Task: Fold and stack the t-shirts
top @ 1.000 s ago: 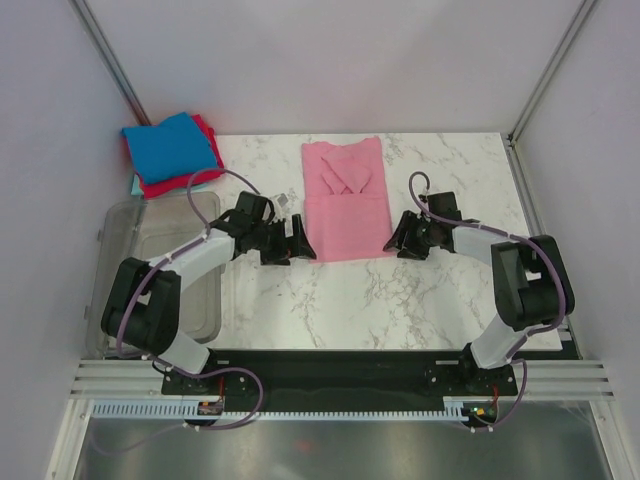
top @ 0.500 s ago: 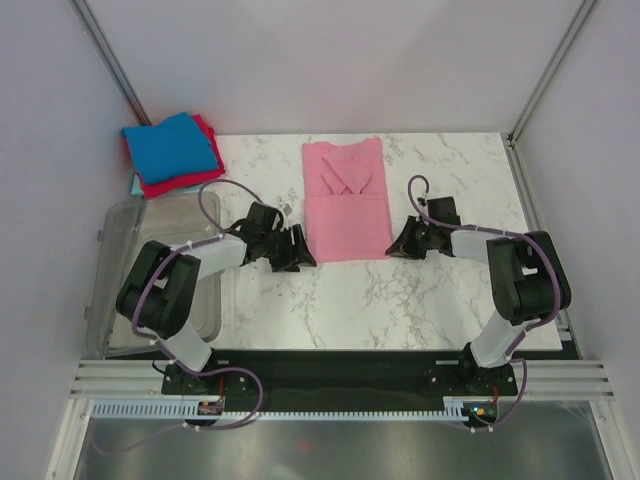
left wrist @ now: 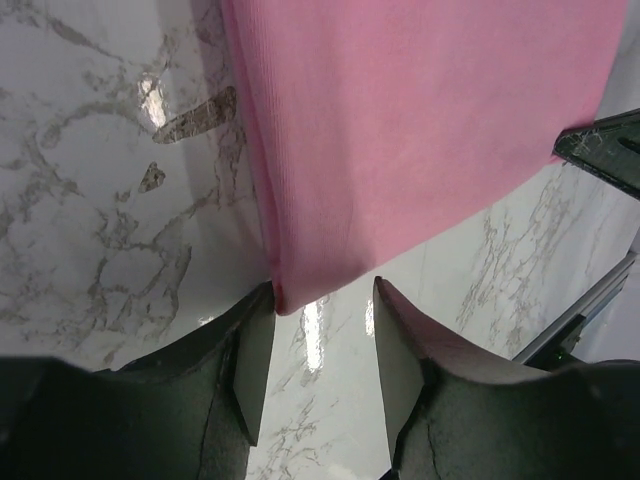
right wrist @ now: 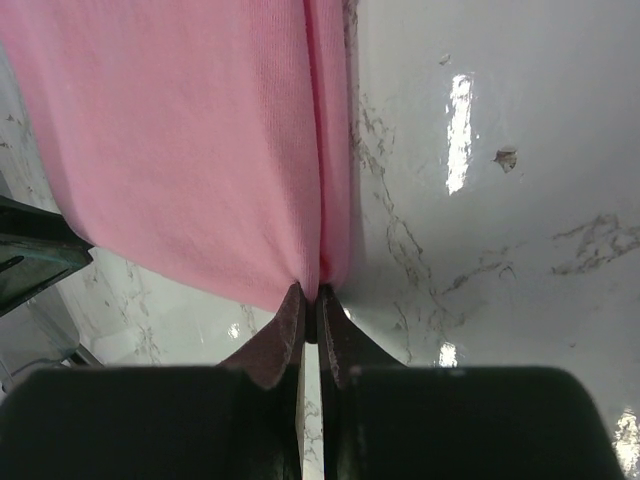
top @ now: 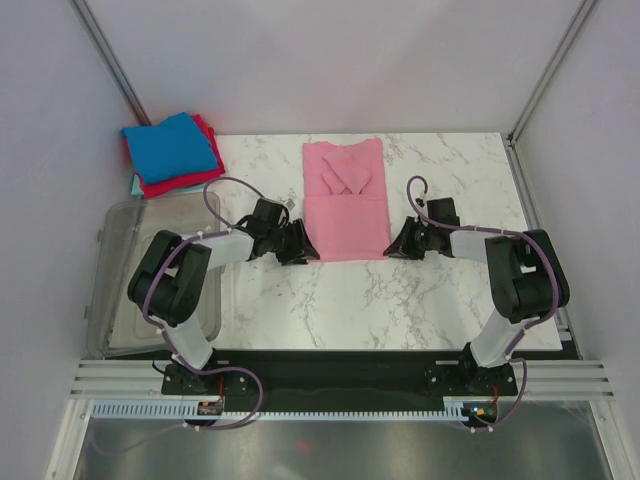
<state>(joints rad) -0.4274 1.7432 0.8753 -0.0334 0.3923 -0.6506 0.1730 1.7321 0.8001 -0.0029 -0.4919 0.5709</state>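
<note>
Shifted a bit since a second ago: left gripper [top: 298, 246] tucked in tighter against the lower-left corner of the pink t-shirt [top: 345, 205], left elbow swung toward the middle of the frame. Right gripper [top: 396, 243] nudged in too, now right at the lower-right corner. Shirt itself in the same spot, flat in the upper middle of the marble table [top: 400, 300], sleeves folded in over the chest.

Left wrist view: fingers [left wrist: 250, 370] spread apart, straddling the shirt's corner, pink tip poking down between them, not pinched. Right wrist view: fingers [right wrist: 282, 345] squeezed together on the shirt's doubled edge, cloth caught right at the tips.

Upper left of the top view: pile of folded shirts [top: 170, 150], blue on top, red under it, a sliver of teal at the bottom. Just below that, along the left edge of the frame, clear plastic bin [top: 120, 250], well apart from the pink one.
</note>
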